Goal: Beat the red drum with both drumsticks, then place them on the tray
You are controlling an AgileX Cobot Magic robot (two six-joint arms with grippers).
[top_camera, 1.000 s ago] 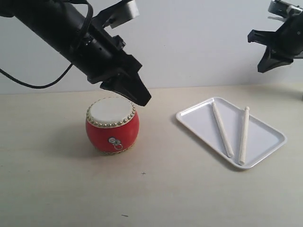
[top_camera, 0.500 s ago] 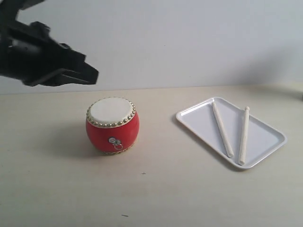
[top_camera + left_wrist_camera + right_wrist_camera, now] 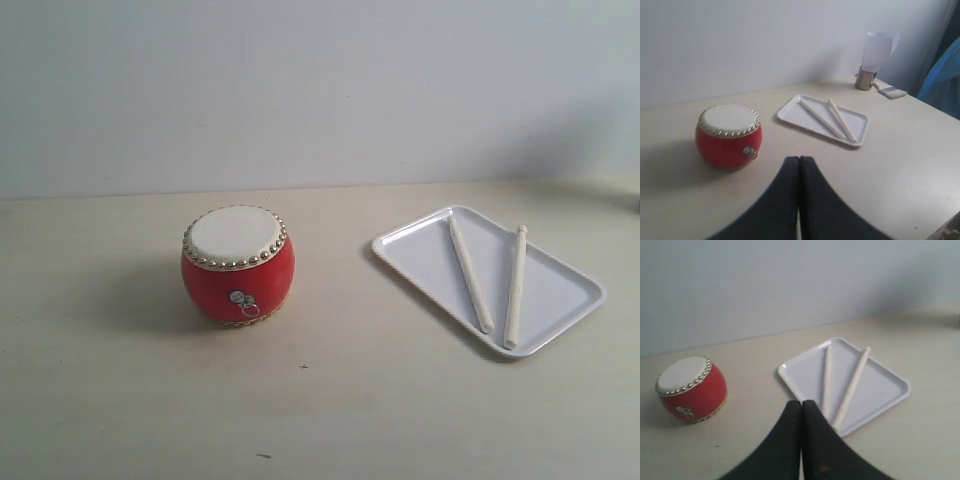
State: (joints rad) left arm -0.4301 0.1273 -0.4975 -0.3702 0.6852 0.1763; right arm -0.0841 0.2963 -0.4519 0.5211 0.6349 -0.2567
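The red drum [image 3: 238,265] stands upright on the table, left of centre; it also shows as the drum [image 3: 729,135] and the drum [image 3: 691,389] in the wrist views. Both drumsticks [image 3: 469,273] [image 3: 515,285] lie side by side on the white tray [image 3: 560,300] at the right. Neither arm appears in the exterior view. My left gripper [image 3: 799,160] is shut and empty, raised well back from the drum. My right gripper [image 3: 801,403] is shut and empty too, raised back from the tray [image 3: 880,375] and its sticks [image 3: 827,380] [image 3: 852,386].
A small metal cup holding white paper [image 3: 867,75] and a flat pale object [image 3: 891,92] sit at the table's far corner beside a blue cloth [image 3: 944,75]. The pale table [image 3: 320,410] stretches bare in front of the drum and tray.
Both arms have pulled out of the exterior view: the left one lifted away leftward from above the drum, the right one left the top right corner. Drum, tray and sticks stayed put.
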